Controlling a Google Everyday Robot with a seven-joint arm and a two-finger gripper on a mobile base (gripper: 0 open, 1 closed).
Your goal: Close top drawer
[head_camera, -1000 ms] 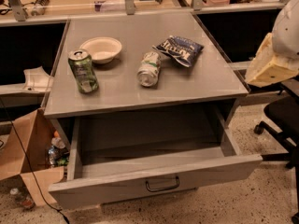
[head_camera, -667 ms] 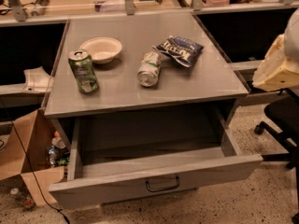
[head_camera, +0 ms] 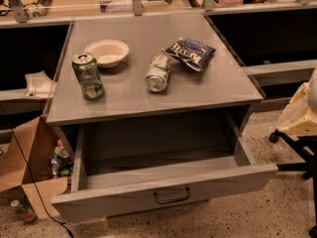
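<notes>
The top drawer (head_camera: 124, 197) of the grey cabinet stands pulled far out toward me. Its flat grey front carries a small black loop handle (head_camera: 172, 196) at centre, and the inside looks empty. My cream-covered gripper shows at the right edge, beside the cabinet and to the right of the drawer, not touching it.
On the cabinet top (head_camera: 208, 90) are an upright green can (head_camera: 88, 76), a white bowl (head_camera: 106, 52), a can on its side (head_camera: 157, 73) and a blue chip bag (head_camera: 189, 53). An open cardboard box (head_camera: 27, 165) stands on the floor at left. Black chair legs (head_camera: 297, 150) are at right.
My cream-covered gripper has dropped lower and drifted right along the right edge. The drawer stays open as before.
</notes>
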